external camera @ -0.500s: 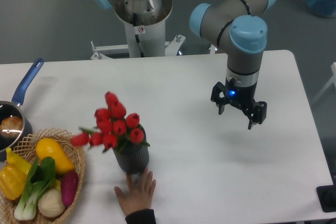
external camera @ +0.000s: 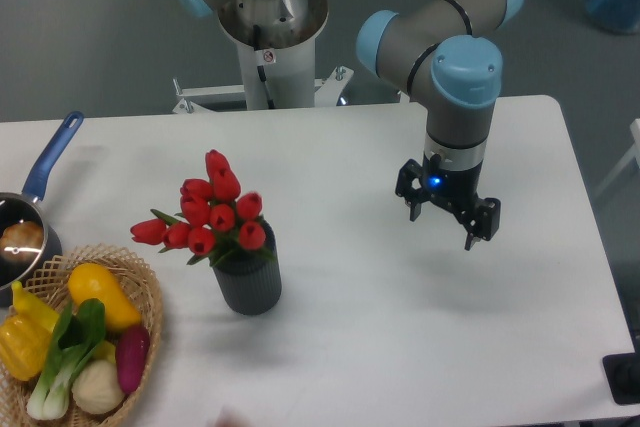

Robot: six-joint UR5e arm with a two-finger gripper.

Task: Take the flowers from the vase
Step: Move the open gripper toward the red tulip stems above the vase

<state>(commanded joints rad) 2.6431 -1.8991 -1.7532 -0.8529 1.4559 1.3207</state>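
Gripper (external camera: pixel 446 217): I see it spread wide, holding nothing, over the table's right half
Flowers (external camera: pixel 208 217): upright in the vase (external camera: pixel 248 281), nearer the left front edge
Direction: flowers lie well left of my gripper

Sitting on the white table (external camera: pixel 350 347): one ribbed dark grey vase (external camera: pixel 248 284), about nine red tulip buds (external camera: pixel 208 219), one blue-handled saucepan (external camera: pixel 30 209) and one wicker basket (external camera: pixel 140 292).

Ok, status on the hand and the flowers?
Hand open, empty, well right of the flowers. Flowers in vase, untouched. Path clear.
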